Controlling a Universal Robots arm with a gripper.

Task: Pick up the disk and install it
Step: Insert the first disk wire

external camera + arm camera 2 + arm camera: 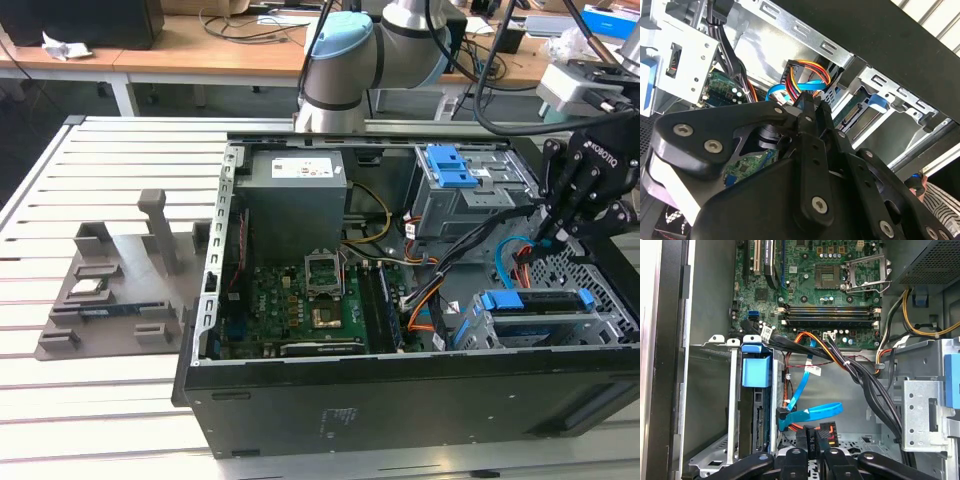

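In the exterior view, a black gripper (556, 232) is reaching into an open computer case (400, 380) lying on a slatted surface (110, 150). Its fingers are pressed together on a dark cable connector (545, 238). Just below the gripper, the disk (532, 301), with its blue frame, is sitting in a metal drive cage (540, 325).

In the second wrist view, the gripper (810, 107) is pinching the connector, with coloured wires (807, 72) leading off it. The disk (857, 112) is lying in its cage just beyond.

In the first wrist view, the gripper (812, 452) is holding the connector (815, 436) beside the disk (759, 410).
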